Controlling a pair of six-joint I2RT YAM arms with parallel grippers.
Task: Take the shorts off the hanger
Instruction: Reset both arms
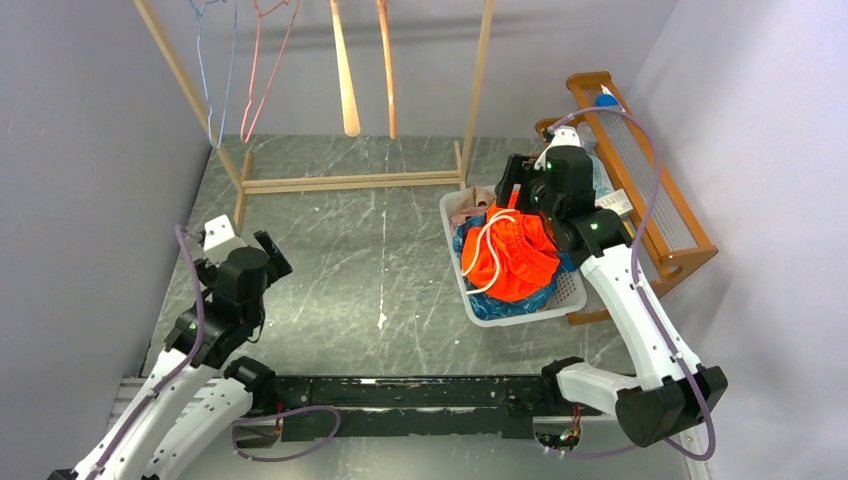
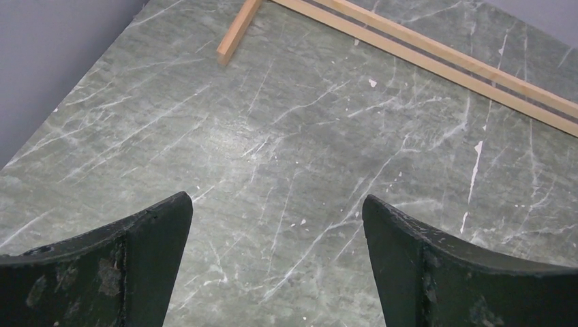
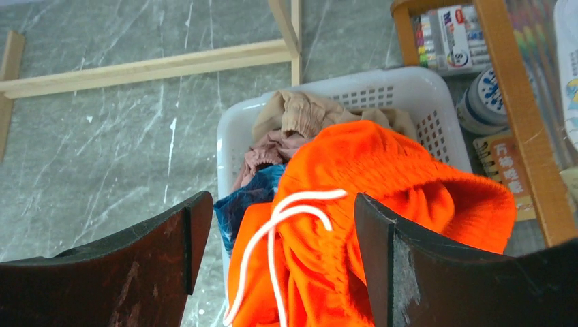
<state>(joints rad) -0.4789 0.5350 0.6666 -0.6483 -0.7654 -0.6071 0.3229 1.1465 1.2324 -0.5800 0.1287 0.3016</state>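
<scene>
Apparently released, the right tool (image 3: 279,201) hangs over the basket (image 3: 382,92) with its jaws wide apart and nothing pinched between them. Directly beneath lie the orange shorts (image 3: 409,177), heaped on top of the load, and their white cord (image 3: 269,262) loops through the gap between the jaws. That loop is the main hazard, I judge: if the arm lifts or swings away carelessly, a finger could hook the cord and drag the orange pair back out.

Under it, toward 10 o'clock in the basket, sit the blue pair (image 3: 238,204), the pink pair (image 3: 262,160) and the tan pair (image 3: 300,112). The pile stands above the rim, so a nudge could spill fabric onto the worktop (image 1: 380,260).

At 3 o'clock the shelf (image 1: 660,200) stands just beside the basket; a wide elbow swing might knock it.

At 8 o'clock the left tool (image 2: 276,204) is open over bare worktop. At 12 o'clock the hangers (image 1: 345,80) hang bare.
</scene>
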